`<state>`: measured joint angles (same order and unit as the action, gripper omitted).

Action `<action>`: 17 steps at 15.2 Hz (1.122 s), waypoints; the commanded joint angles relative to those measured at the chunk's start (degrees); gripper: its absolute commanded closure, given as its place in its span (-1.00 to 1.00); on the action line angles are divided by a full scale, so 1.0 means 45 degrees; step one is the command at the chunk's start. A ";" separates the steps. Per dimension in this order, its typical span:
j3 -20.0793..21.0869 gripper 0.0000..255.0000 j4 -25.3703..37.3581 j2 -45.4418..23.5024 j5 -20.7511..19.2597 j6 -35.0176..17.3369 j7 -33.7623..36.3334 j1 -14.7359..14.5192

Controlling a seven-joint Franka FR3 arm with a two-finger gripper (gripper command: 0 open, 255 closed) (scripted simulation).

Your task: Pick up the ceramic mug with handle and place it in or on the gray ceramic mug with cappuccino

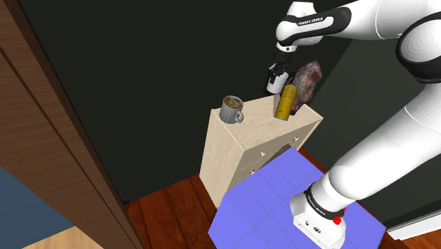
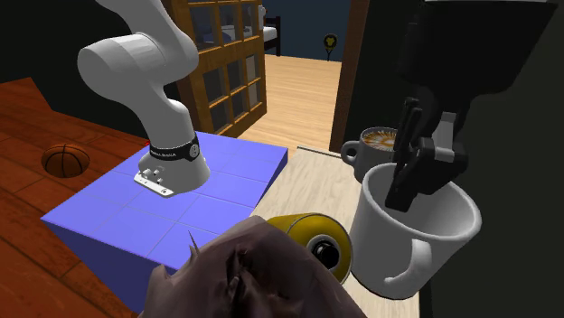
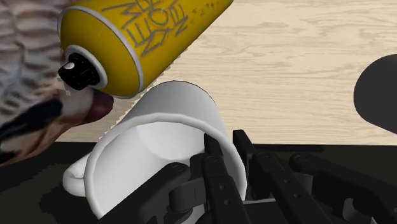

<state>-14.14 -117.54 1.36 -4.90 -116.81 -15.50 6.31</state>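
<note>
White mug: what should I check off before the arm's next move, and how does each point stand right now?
1. Grasp: gripper clasps the white mug wall, one finger inside, one outside: ok.
2. Mug lifted off the dresser top: cannot tell.
3. Clearance from the yellow can: not ok, it crowds the mug's side.
4. Target: cappuccino mug upright, mouth uncovered: ok.
5. Way across to the target free of other things: ok.

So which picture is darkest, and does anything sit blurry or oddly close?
Shoulder view: dimmest, dark wall behind the pale cabinet. Second exterior view: brighter; a brown ragged object looms close to the lens. Wrist view: white mug evenly lit, no glare.
</note>
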 commanded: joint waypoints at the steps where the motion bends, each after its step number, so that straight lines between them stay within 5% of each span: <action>1: 0.0000 1.00 0.0231 0.0093 -0.0013 0.0323 -0.0019 0.0001; 13: 0.0044 1.00 0.1810 0.0450 -0.0040 0.2248 -0.0088 -0.0031; 17: 0.0716 1.00 0.1259 0.1084 -0.0130 0.2419 0.1165 -0.0589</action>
<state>-11.86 -111.08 4.99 -5.29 -106.49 -12.03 4.42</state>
